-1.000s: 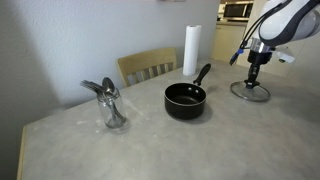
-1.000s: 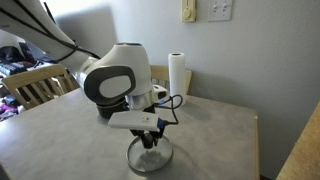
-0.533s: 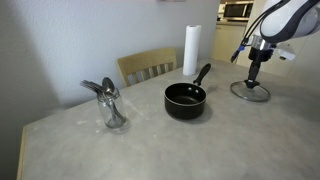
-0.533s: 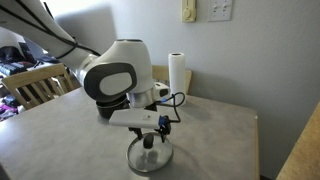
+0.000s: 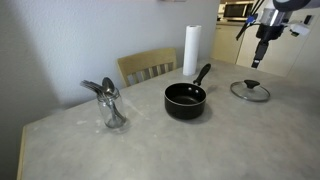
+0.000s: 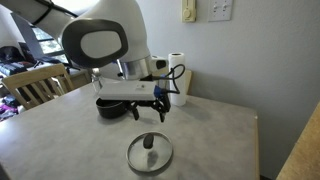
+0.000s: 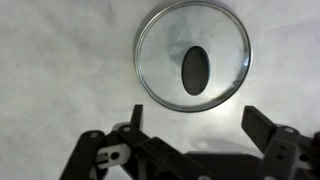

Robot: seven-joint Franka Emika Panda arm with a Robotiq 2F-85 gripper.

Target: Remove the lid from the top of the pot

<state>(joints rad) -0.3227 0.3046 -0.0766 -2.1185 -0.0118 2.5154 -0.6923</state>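
The glass lid (image 5: 250, 90) lies flat on the counter (image 5: 150, 145), knob up, to the right of the open black saucepan (image 5: 185, 100) and well apart from it — so the removal looks done. The gripper (image 5: 259, 60) hangs above the lid, and in the wrist view its fingers (image 7: 135, 118) stand apart with nothing between them. The next move probably calls only for carrying the arm clear. Far back stands a paper towel roll (image 5: 191, 50); at the left, what seems a glass of metal utensils (image 5: 110, 105). No brand or writing is legible.
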